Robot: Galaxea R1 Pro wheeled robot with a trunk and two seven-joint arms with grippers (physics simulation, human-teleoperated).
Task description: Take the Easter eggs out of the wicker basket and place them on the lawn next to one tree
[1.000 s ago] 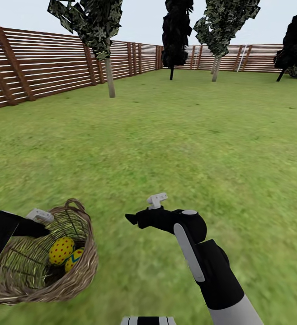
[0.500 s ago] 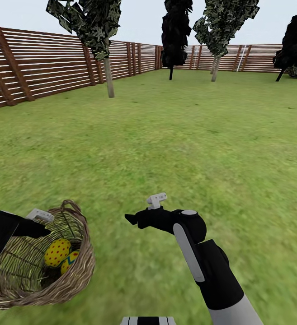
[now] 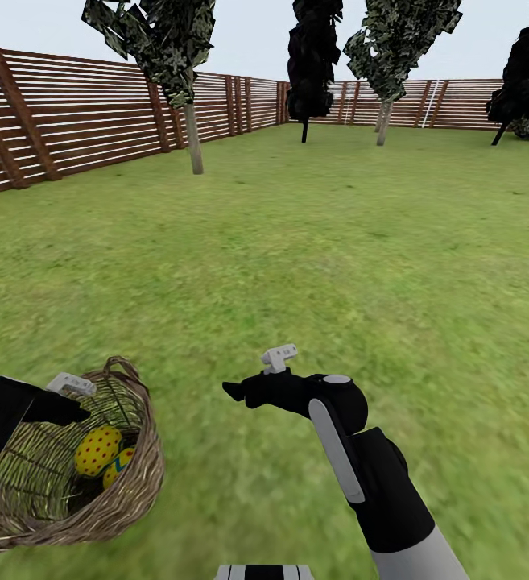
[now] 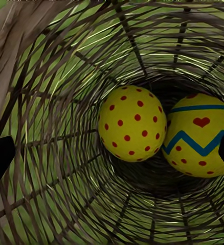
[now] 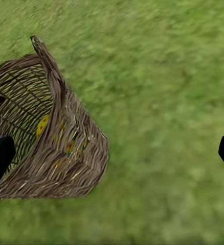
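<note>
Wicker basket [image 3: 63, 483] tipped on lawn [image 3: 336, 258], two Easter eggs [image 4: 133, 130] visible inside. Left pincer [image 4: 112, 153] spread wide at basket mouth, empty. Right pincer [image 5: 112, 153] wide open, empty, beside basket. Fence [image 3: 71, 121], trees behind.

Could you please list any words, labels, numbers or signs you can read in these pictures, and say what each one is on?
There is no readable text in any view.
The Easter eggs in the wicker basket carry only painted red dots, a red heart and a blue zigzag, no letters or numbers.
The fence and the right gripper bear no markings.
</note>
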